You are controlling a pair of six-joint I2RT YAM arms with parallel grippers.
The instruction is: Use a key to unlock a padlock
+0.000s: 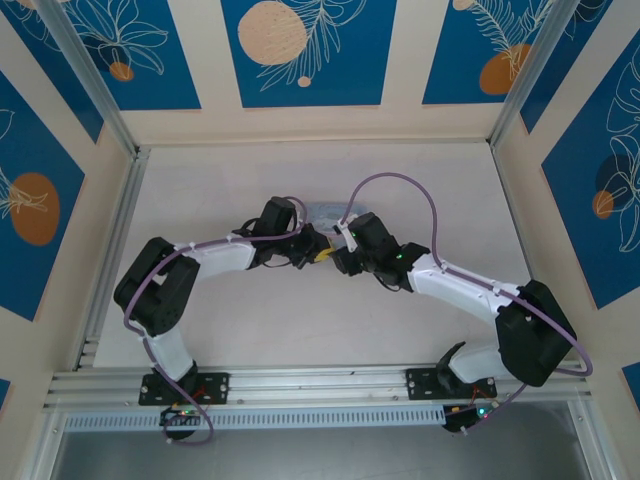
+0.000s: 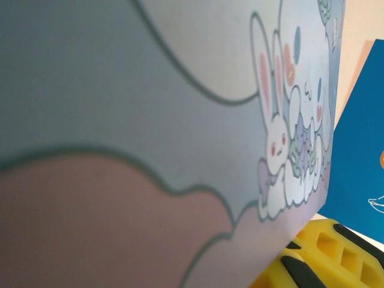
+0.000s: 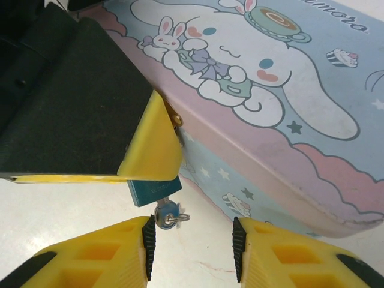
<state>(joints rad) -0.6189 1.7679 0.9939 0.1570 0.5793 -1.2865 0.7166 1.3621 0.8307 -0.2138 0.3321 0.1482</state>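
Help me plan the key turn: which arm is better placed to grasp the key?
Right, likely. The right hand, open, faces the key hanging under the padlock, the key near one finger. The left hand is shut over the padlock's top.

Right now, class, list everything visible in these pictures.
tin: one, pale blue and pink, centre of scene
padlock: one, teal, at the tin's front edge
key: one, silvery with blue head, at the padlock's bottom
table: one, pale, beneath everything
wall panels: several, blue with orange prints, around the table
left claw: one, black with yellow tips, shut on the padlock
right claw: one, yellow, open beside the key
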